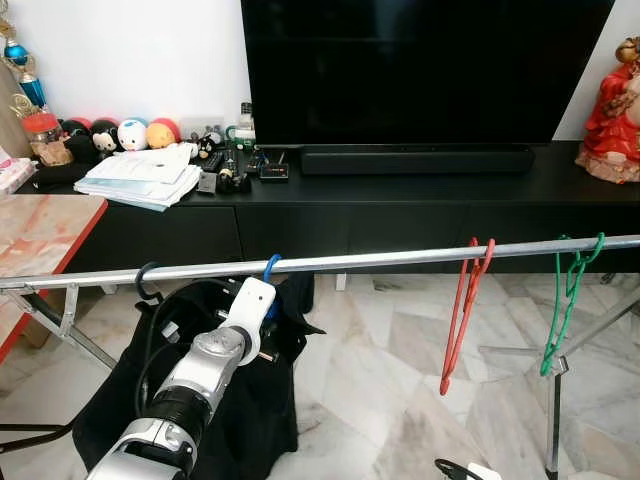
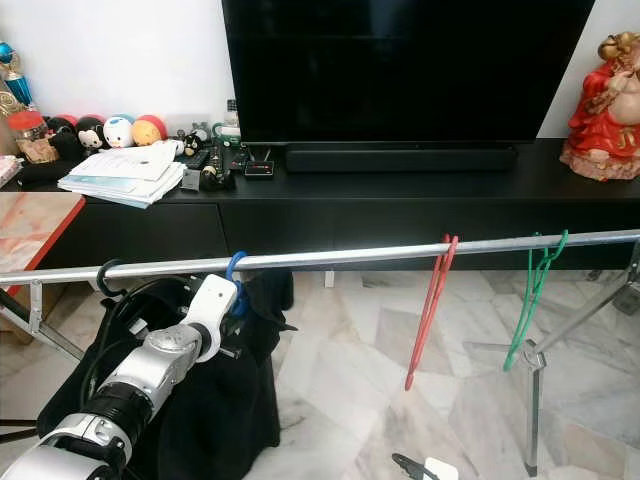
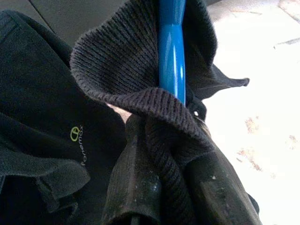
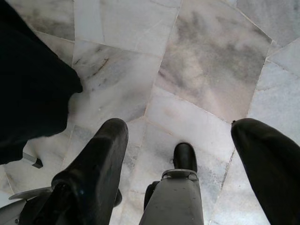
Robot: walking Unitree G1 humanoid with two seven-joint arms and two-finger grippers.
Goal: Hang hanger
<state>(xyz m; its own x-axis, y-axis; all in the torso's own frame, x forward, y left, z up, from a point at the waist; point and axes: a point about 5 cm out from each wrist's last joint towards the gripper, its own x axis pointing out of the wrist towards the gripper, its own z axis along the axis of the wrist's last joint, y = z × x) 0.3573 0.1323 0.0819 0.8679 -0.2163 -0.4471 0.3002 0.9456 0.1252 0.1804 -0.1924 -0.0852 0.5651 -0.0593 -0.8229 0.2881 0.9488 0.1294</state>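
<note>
The long silver metal rail (image 1: 400, 257) runs bare between the blue plastic hanger hook (image 1: 270, 266) and the red plastic hanger (image 1: 462, 312), leaving open room there. Further right, the green plastic hanger (image 1: 568, 300) hangs close to the red one, so that gap is narrow. Left of the blue hook, a black hook (image 1: 145, 281) and dark knitted garment (image 1: 250, 400) crowd the rail.

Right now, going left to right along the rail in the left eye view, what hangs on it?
Black hook → blue hanger, with the left gripper at the dark garment → red hanger → green hanger.
</note>
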